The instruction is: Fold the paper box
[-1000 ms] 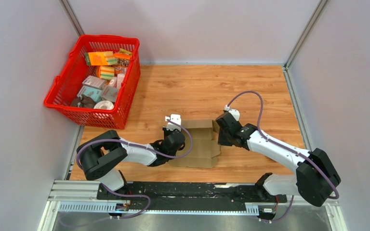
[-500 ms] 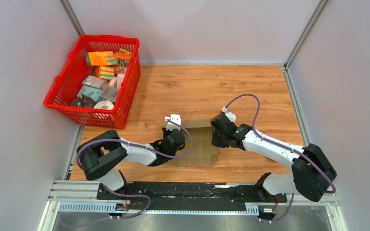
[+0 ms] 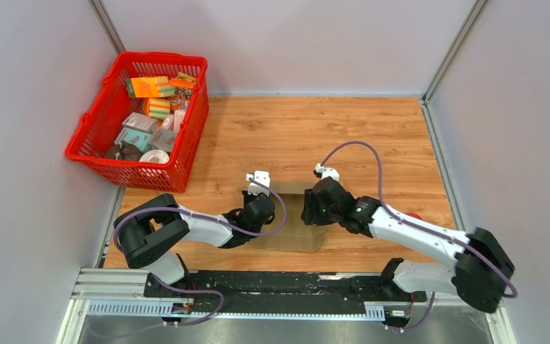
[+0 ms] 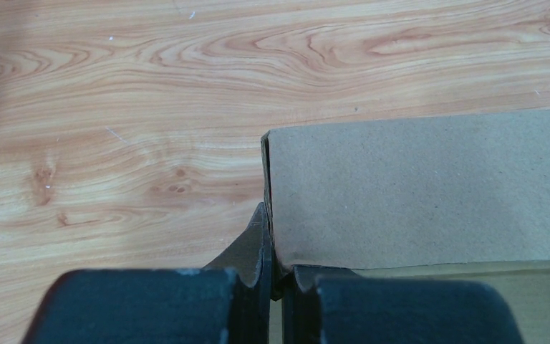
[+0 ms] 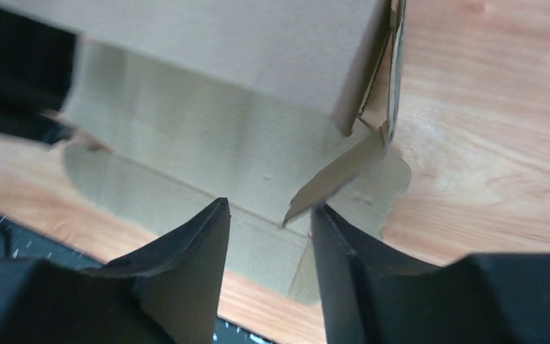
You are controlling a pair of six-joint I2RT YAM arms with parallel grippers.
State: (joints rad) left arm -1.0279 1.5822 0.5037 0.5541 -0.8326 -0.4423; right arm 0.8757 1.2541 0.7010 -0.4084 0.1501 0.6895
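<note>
Pinching the box (image 3: 295,228) by its left wall, the left pincer (image 4: 276,283) is closed tight on a thin cardboard edge, which shows squeezed between its fingers in the wrist view. The box lies near the front middle of the worktop (image 3: 315,136), between the two arms. It is half raised, with some panels standing up and others lying flat.

The right pincer (image 5: 268,215) hangs over the box's right end with its fingers parted and nothing clamped (a small loose flap (image 5: 336,175) points toward the gap but is not gripped).

The cardboard looks light and thin. It is probably stiff across a panel, ready to hinge at its creases, and easy to kink if squeezed away from them. On the smooth wood it would likely slide under any push, so the left hold serves as the anchor. The flap seems best taken by its free edge or nudged flat-on near its fold line, not by the corner tip, which would probably just curl.
</note>
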